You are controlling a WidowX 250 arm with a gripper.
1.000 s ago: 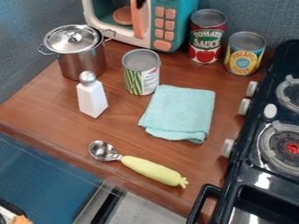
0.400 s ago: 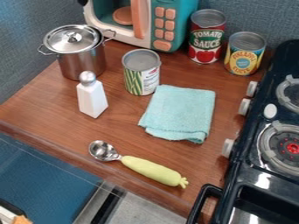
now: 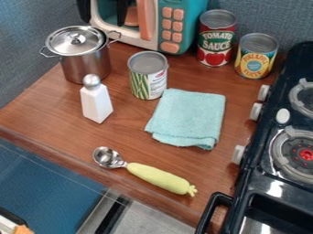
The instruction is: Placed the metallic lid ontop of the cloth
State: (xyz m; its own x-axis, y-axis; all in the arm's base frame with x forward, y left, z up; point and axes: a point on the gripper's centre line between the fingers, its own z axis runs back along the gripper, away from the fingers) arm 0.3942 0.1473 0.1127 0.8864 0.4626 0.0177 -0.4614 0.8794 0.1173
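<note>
Camera view had the black gripper (image 3: 103, 20) coming in at the top, toward the upper left, with its fingers spread wide and nothing between them. It hung in front of the toy microwave (image 3: 185, 28), past the far side of the pot (image 3: 90, 67). Couldn't tell how high up it was, sorry.

The metallic lid (image 3: 66, 45) sat on top of that pot, knob up, over by the left edge of the table (image 3: 52, 121). So it was near the gripper, just below it and a little to the left as seen, but the two looked apart.

The light blue cloth (image 3: 188, 116) lay folded flat toward the table's right edge, well apart from both the lid and the gripper. The lid wasn't on it.

As for the rest, a white shaker (image 3: 96, 103) stood in front of the pot, and a can with green beans on it (image 3: 147, 77) stood just beside the cloth's far left corner. Two more cans, a red one (image 3: 216, 40) and a yellow one (image 3: 256, 57), were near the far edge. A scoop with a light green handle (image 3: 158, 178) lay by the front edge, and the dark stove (image 3: 264, 171) ran along the right.
</note>
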